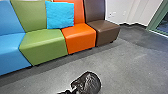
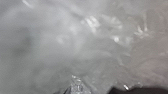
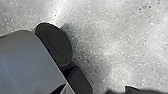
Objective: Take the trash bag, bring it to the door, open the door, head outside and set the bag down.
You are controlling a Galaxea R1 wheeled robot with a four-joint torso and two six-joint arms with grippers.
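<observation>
4 seats stand joined in a row in the head view: blue (image 1: 11, 52), green (image 1: 43, 45), orange (image 1: 80, 37) and brown (image 1: 106, 31). The blue seat is cut off by the left edge. 1 bright blue cushion (image 1: 60, 15) leans upright against the green and orange backs. Beyond the brown seat are a white wall (image 1: 118, 6) with outlets (image 1: 111, 14) and a dark base strip, and, at the far right, a green frame (image 1: 156, 18) around dark glass. The floor (image 1: 130, 65) is grey, darker along the seats and near the wall.

The bag (image 1: 90, 82), black and shiny, is at the bottom of the head view, in front of the seats and apart from them. Whether it touches the floor, one cannot tell. In the left wrist view, blurred, crinkled plastic with bright glints appears close up. Whether the left gripper is open, closed or gripping the bag, one cannot tell. The right wrist view has speckled grey floor beyond the robot's own parts; the right gripper's state cannot be told either.
</observation>
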